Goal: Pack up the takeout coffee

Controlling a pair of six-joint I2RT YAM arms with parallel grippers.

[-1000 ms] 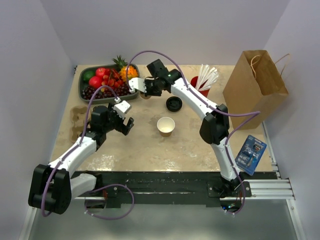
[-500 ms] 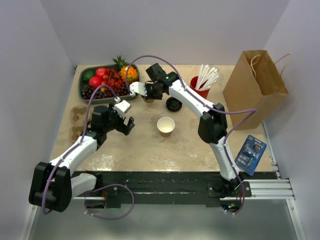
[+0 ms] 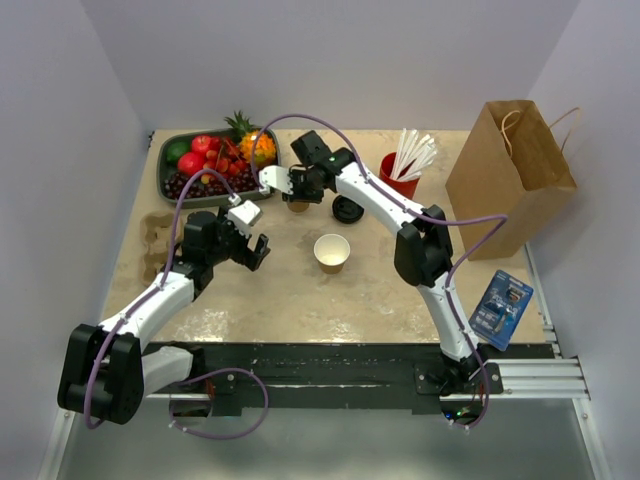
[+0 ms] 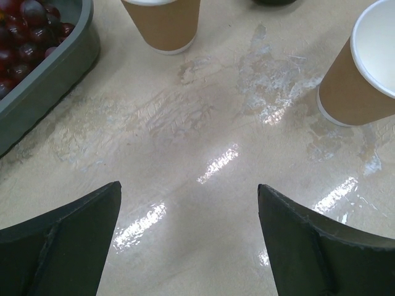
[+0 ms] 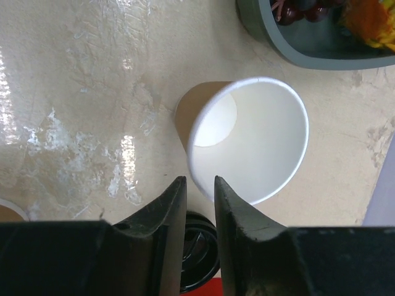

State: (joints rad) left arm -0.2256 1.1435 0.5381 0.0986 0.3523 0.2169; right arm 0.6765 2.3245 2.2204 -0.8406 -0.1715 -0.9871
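The right hand covers much of the far cup from overhead. In its own wrist view the fingers stand a narrow slit apart with the cup's white rim running into the gap. Whether they pinch the rim or merely straddle it cannot be told. The same fingers hide part of the black lid. The left hand hangs wide apart over bare worktop, left of the middle, with nothing between its fingers. In its view the far cup is cut off by the top edge and the near cup by the right edge.

There are two paper cups, alike: tan outside, white inside, both upright and uncovered. The far one stands just off the near right corner of the fruit tray, which fills the far-left corner. The near one sits about mid-worktop. There is one lid, loose on the worktop, right of the far cup and beyond the near one, on neither.

One red cup stands toward the far edge, and its white straws are too bunched to count. One brown paper bag stands open at the far-right corner. One blue packet lies by the right edge, its print too small to read.
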